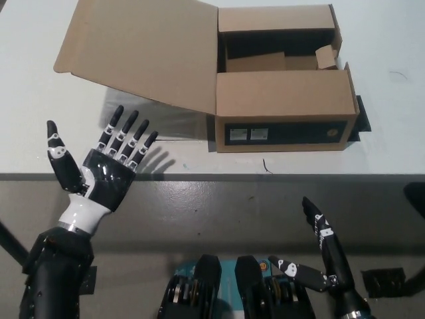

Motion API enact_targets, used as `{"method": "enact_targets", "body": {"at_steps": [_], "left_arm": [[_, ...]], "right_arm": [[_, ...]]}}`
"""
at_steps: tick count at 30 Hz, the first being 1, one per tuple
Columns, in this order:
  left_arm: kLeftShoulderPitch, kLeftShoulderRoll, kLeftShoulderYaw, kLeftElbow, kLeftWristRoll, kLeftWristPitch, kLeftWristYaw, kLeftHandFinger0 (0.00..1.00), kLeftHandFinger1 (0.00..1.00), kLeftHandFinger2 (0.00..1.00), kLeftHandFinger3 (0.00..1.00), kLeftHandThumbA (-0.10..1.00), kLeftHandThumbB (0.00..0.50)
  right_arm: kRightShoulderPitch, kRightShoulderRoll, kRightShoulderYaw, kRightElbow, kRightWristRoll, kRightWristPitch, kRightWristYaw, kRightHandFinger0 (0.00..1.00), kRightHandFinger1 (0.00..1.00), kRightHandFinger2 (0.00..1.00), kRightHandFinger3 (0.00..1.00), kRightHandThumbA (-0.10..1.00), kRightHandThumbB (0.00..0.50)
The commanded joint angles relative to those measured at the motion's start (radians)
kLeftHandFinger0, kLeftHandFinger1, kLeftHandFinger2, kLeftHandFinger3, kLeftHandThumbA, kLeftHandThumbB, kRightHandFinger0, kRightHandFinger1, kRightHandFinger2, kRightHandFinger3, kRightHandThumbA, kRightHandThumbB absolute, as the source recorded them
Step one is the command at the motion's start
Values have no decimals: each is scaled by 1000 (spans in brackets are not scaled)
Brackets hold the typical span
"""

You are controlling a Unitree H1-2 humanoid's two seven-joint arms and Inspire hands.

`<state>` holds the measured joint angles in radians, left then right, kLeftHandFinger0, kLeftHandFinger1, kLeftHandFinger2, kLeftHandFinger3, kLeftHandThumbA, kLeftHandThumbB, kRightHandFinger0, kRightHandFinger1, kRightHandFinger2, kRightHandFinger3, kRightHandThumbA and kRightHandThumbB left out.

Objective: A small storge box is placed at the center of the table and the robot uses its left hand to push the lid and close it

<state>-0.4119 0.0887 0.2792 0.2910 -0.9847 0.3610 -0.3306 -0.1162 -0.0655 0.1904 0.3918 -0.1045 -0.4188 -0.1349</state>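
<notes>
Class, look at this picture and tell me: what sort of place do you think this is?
Probably a robot test bench or lab: a plain white table holds only an open cardboard box, with the left hand open beside it and a bare grey floor below.

One cardboard box (282, 109), one open lid (143, 50), one table (40, 106), two robot hands, left (99, 176) and right (319, 256)

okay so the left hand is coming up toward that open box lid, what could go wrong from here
The left hand is open, low at the table's near edge and apart from the lid; it could catch that edge as it reaches in.

The lid lies flung wide to the left; a push on its face might slide the light cardboard box rather than fold it shut.

Loose flaps standing inside may block it.

The right hand rests low.
</notes>
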Motion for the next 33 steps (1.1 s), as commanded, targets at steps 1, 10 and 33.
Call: {"method": "enact_targets", "body": {"at_steps": [1,10,33], "left_arm": [[-61,10,4,24,24,-14,-46,1000,1000,1000,1000,1000,397],[-123,12,20,73,40,-11,-36,1000,1000,1000,1000,1000,411],[-363,8,77,344,109,-59,-26,1000,1000,1000,1000,1000,397]], "right_arm": [[-25,1,2,-13,11,-51,-10,1000,1000,1000,1000,1000,357],[-26,-1,5,-15,8,-51,-11,1000,1000,1000,1000,1000,349],[-38,2,11,-5,-6,-51,-45,1000,1000,1000,1000,1000,360]]}}
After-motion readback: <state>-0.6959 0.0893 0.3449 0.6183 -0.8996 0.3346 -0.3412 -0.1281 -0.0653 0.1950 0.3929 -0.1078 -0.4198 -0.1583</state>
